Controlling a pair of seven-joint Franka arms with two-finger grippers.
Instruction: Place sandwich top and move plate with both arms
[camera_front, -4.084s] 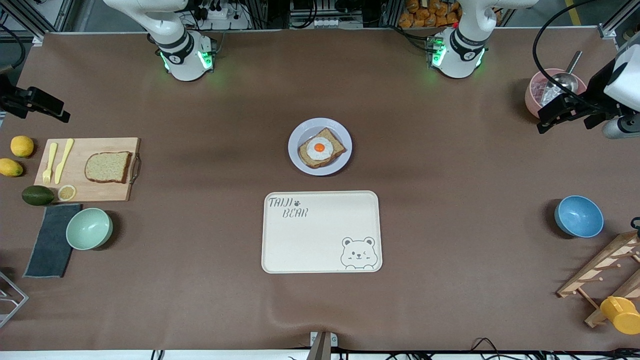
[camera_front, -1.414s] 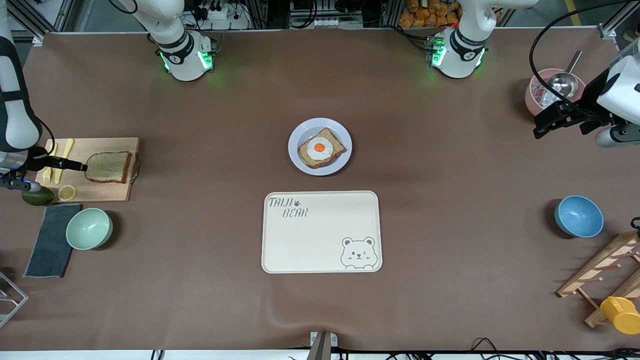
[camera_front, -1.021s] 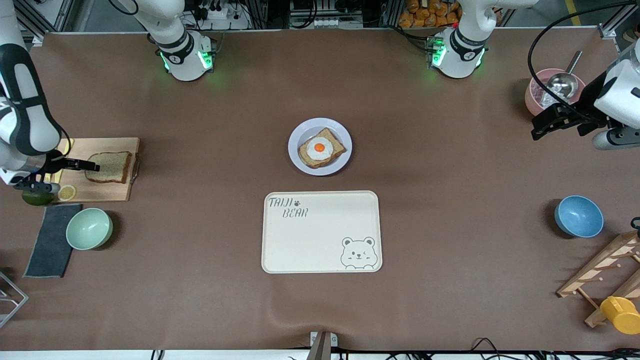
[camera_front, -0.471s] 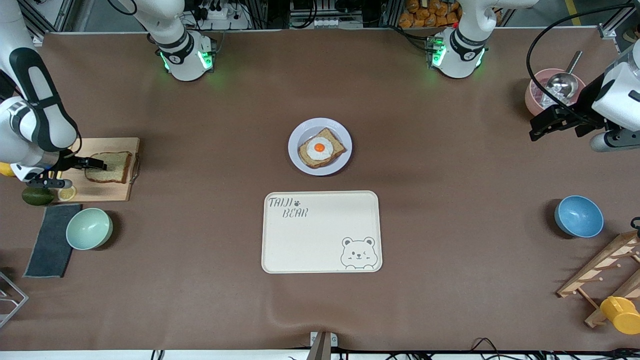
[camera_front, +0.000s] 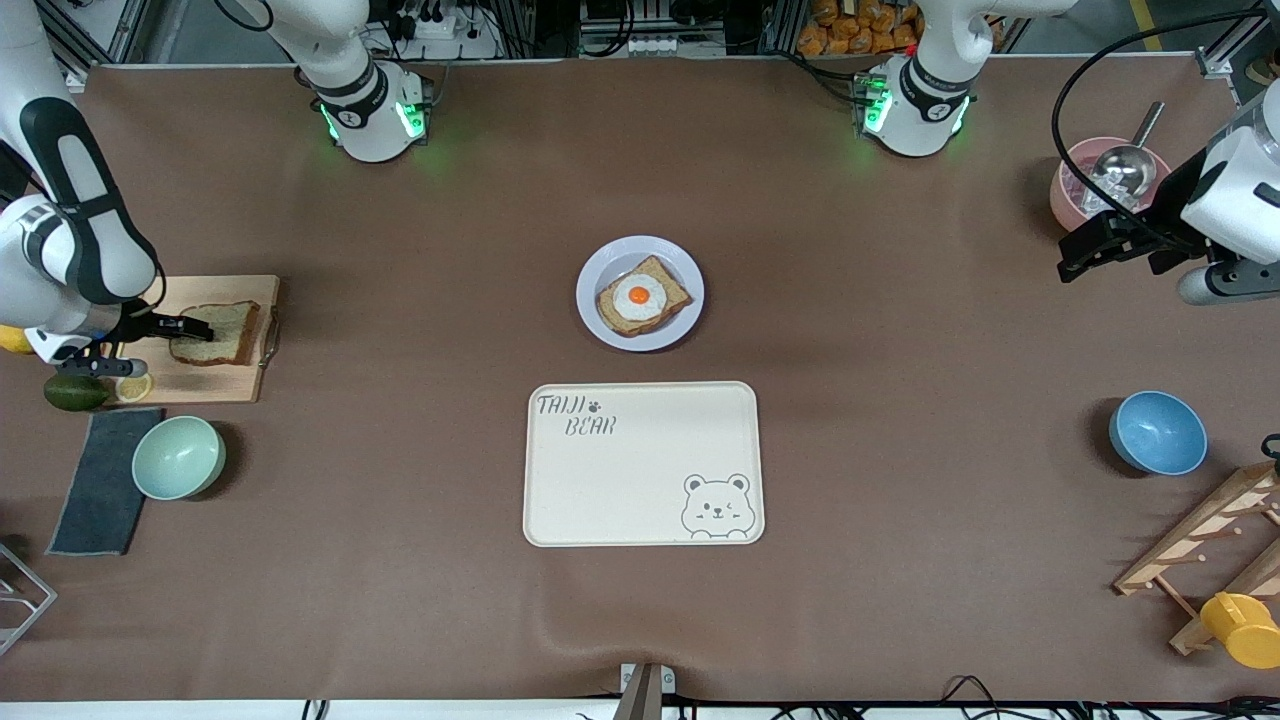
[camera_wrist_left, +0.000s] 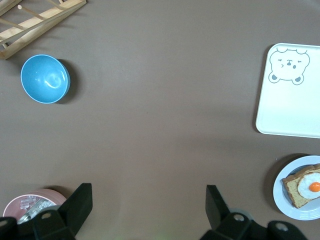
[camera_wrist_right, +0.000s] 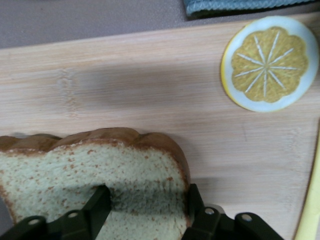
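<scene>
right gripper (camera_wrist_right: 145, 202): your 2 fingers straddle the sandwich top (camera_wrist_right: 90, 185) on the cutting board (camera_wrist_right: 150, 90), not pinching | left gripper (camera_wrist_left: 147, 210): spread wide, waiting above counter (camera_wrist_left: 160, 100)

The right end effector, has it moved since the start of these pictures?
Yes. The right end effector came in from the table's edge over the cutting board and now straddles the sandwich top.

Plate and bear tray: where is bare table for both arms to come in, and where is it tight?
Bare brown table flanks the plate and the bear tray on both sides, out to the blue bowl and to the green bowl. Only a narrow strip separates plate and tray. It is crowded at the cutting board, where the right end effector straddles the bread slice.
</scene>
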